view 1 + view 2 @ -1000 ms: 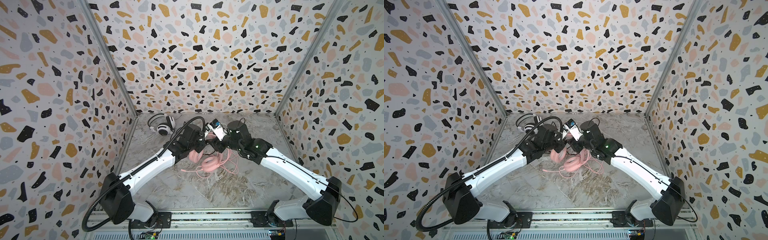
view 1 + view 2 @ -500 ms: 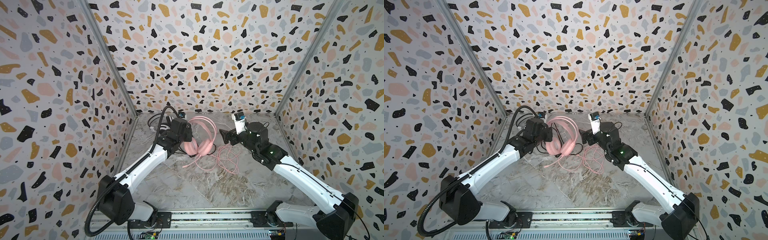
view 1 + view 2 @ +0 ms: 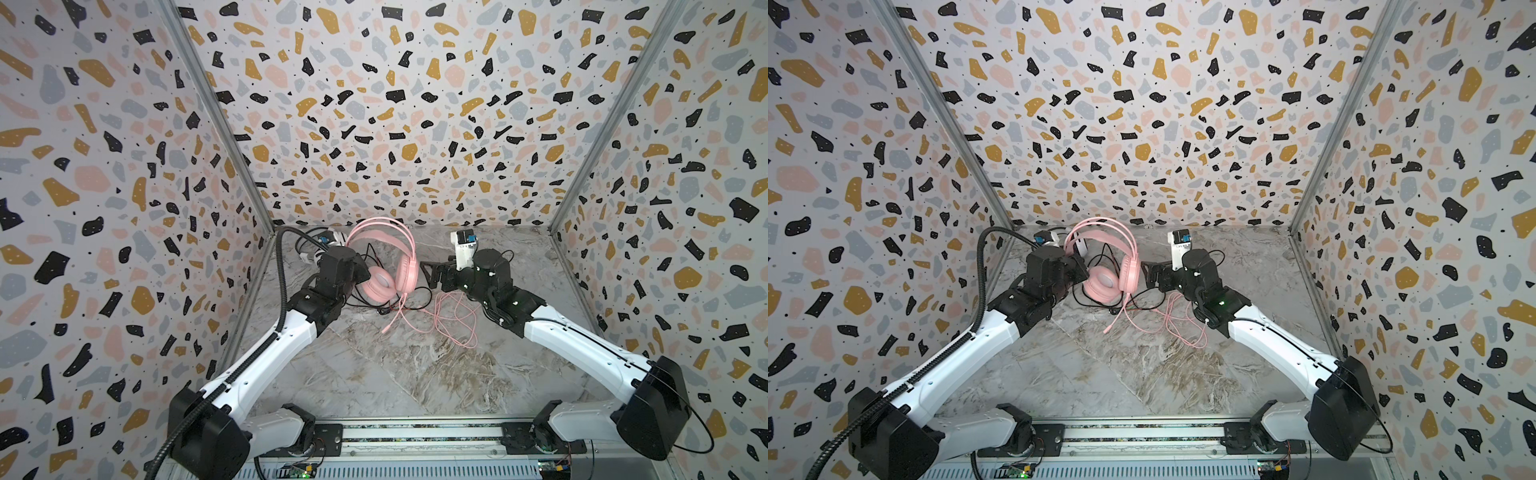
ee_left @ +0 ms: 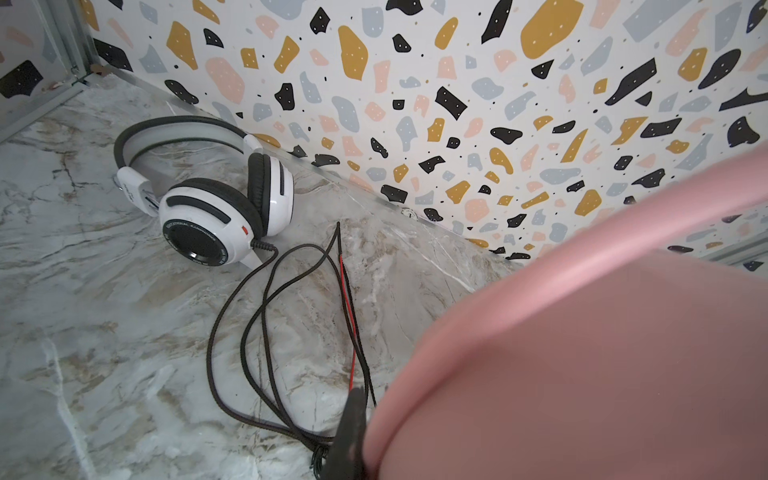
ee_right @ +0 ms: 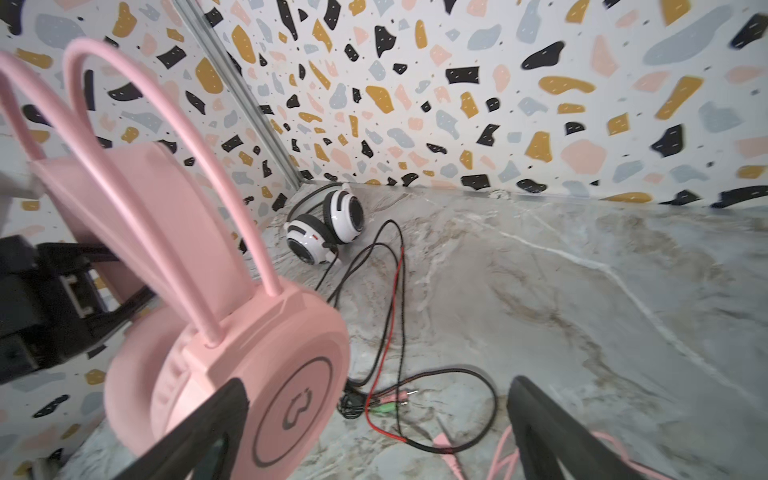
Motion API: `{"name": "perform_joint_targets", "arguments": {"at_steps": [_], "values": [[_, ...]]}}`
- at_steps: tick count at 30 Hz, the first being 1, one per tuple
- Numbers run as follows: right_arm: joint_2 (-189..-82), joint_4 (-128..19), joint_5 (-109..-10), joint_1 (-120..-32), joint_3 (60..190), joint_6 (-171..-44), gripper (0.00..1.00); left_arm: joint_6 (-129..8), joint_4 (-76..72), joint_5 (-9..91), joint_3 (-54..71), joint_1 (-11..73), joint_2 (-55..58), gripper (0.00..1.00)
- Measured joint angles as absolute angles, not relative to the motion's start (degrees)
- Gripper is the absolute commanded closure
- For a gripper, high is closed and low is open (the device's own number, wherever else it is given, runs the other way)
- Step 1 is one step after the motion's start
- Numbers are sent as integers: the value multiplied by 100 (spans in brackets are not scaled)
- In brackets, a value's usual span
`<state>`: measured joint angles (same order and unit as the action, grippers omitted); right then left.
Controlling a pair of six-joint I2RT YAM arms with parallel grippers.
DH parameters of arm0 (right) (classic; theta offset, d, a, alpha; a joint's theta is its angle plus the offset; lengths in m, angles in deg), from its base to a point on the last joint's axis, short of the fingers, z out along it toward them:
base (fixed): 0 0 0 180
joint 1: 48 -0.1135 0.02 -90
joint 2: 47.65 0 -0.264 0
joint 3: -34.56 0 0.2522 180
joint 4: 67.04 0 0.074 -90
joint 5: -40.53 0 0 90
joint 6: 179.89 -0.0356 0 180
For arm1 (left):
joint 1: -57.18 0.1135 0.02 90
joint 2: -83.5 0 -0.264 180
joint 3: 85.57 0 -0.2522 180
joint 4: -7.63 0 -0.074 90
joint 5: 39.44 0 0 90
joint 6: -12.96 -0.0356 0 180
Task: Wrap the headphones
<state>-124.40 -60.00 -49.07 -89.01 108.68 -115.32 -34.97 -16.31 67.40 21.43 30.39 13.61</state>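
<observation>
The pink headphones (image 3: pixel 388 266) hang upright above the floor, headband up, in both top views. My left gripper (image 3: pixel 365 277) is shut on the left side of their headband, which fills much of the left wrist view; only one dark finger (image 4: pixel 352 428) shows there. My right gripper (image 3: pixel 430 276) stands wide open just right of the right ear cup (image 5: pixel 266 399), holding nothing. The thin pink cable (image 3: pixel 453 320) trails in loops on the floor. The white headphones (image 4: pixel 208 216) with a black band lie at the back left corner, their black cable (image 4: pixel 266 316) spread loosely.
Terrazzo-patterned walls (image 3: pixel 395 124) close in the marble floor (image 3: pixel 395 374) on three sides. The black cable's pink and green plugs (image 5: pixel 390 403) lie under the pink headphones. The white headphones (image 3: pixel 332 239) are half hidden behind my left arm in both top views.
The left gripper has lifted the pink headphones off the floor, up and back to the left. The right gripper has opened and drawn away to the right.
</observation>
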Motion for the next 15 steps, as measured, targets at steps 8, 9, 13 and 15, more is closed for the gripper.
{"name": "perform_joint_targets", "arguments": {"at_steps": [8,9,13,15], "values": [[-12904,-6496,-4774,-9515,10872,-12114,1,-3412,-1607,6760,2140,3039,1265,100],[-12936,-6529,-4708,-9540,10877,-12203,1,-3408,-1598,6760,2140,3039,1265,100],[-13271,-6446,-4380,-9634,11192,-12575,1,-3338,-1580,6729,2140,3039,1265,100],[-13507,-6387,-4247,-9675,11425,-12691,2,-3309,-1541,6711,2140,3039,1265,100]]}}
